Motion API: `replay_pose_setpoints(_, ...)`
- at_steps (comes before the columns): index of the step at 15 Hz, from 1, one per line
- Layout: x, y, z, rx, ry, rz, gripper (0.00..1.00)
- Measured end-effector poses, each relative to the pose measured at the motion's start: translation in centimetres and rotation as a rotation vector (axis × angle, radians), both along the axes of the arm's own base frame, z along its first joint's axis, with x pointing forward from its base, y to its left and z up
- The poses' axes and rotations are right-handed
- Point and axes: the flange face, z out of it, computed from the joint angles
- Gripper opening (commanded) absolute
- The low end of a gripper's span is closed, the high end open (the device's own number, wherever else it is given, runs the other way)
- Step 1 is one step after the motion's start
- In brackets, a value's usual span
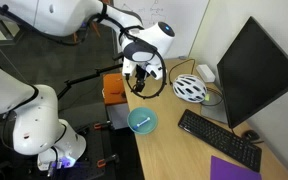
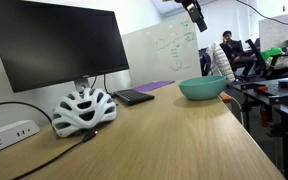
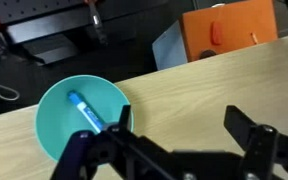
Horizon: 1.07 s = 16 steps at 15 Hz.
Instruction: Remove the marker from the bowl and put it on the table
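Note:
The teal bowl (image 3: 54, 125) stands on the tan wooden table (image 3: 184, 85) near its edge. It shows in both exterior views (image 1: 142, 121) (image 2: 202, 88). A slim pale marker (image 3: 85, 111) lies slanted inside the bowl, visible in the wrist view and the first exterior view. My gripper (image 3: 179, 135) is open and empty. It hangs well above the table, off to one side of the bowl, with one finger over the bowl's rim in the wrist view. It also shows high up in the exterior views (image 1: 139, 78) (image 2: 194, 12).
A white-and-black bicycle helmet (image 1: 190, 88) (image 2: 84, 108) lies by a monitor (image 1: 254, 70). A keyboard (image 1: 219, 138) and a purple notebook (image 1: 234, 170) lie further along. An orange box (image 3: 229, 28) sits beyond the table edge near the bowl.

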Motion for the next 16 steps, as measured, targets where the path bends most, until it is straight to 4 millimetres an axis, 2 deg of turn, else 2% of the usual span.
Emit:
replay_pose_setpoints(5,0.0,-0.1,0.0,-0.005,-0.002,0.003,1.0)
replay_pose_setpoints(8,0.8,-1.0,0.1,-0.093,-0.087,0.061,1.0)
replay_pose_setpoints(10,1.5,-2.6,0.0,-0.168,-0.166,0.107,1.0)
replay_pose_setpoints(12,1.7,-5.2,-0.7,-0.233,-0.21,0.192,1.0)
replay_pose_setpoints(14,1.4,-7.9,-2.2,-0.285,-0.244,0.26,1.0)
replay_pose_setpoints(16,0.4,-9.6,-4.5,-0.298,-0.262,0.311,1.0)
